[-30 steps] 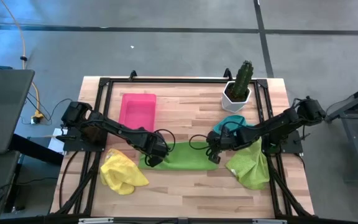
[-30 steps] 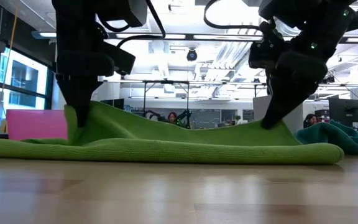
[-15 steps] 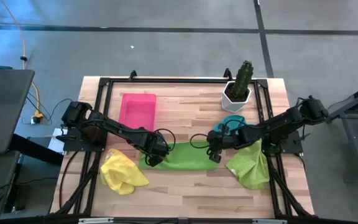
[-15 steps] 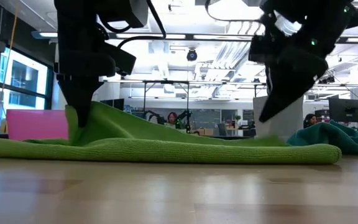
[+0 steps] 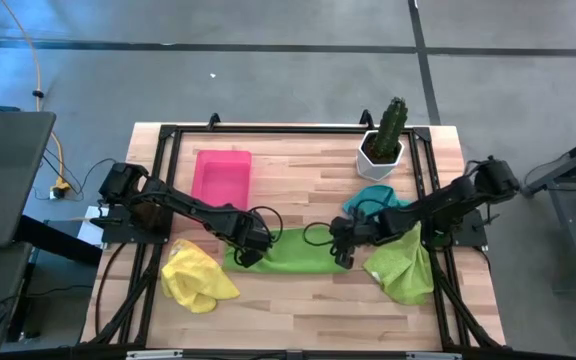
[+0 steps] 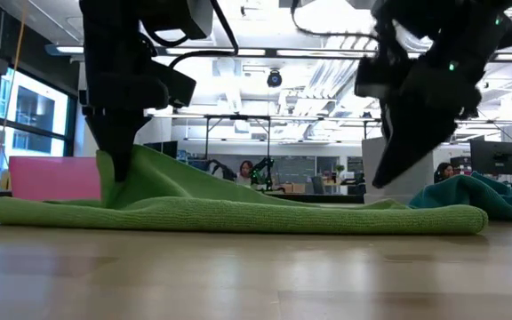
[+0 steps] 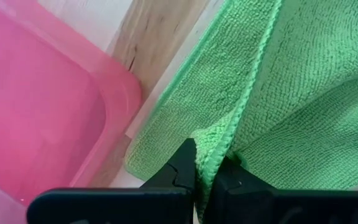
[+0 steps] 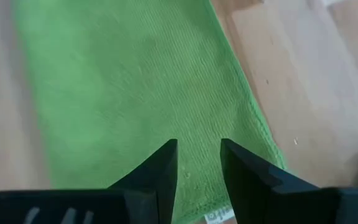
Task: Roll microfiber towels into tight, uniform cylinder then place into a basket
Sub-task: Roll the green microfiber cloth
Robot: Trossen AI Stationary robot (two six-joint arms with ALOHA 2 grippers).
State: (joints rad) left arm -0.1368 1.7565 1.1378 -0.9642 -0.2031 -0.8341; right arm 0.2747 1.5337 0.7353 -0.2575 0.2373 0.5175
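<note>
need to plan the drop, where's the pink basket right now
In the high view the pink basket sits on the table's left half toward the far edge, just beyond the left gripper, which pinches the green towel.

From the high view you look straight down on the whole table (image 5: 298,300), both arms reaching in from its side edges. The low view puts you at tabletop height, close to the front edge, facing level across the wood into the room behind. The left wrist view sits very close over the green towel (image 7: 291,87) and a corner of the pink basket (image 7: 48,106). The right wrist view looks down from slightly farther off at that towel's other end. All four views share the green towel.
</note>
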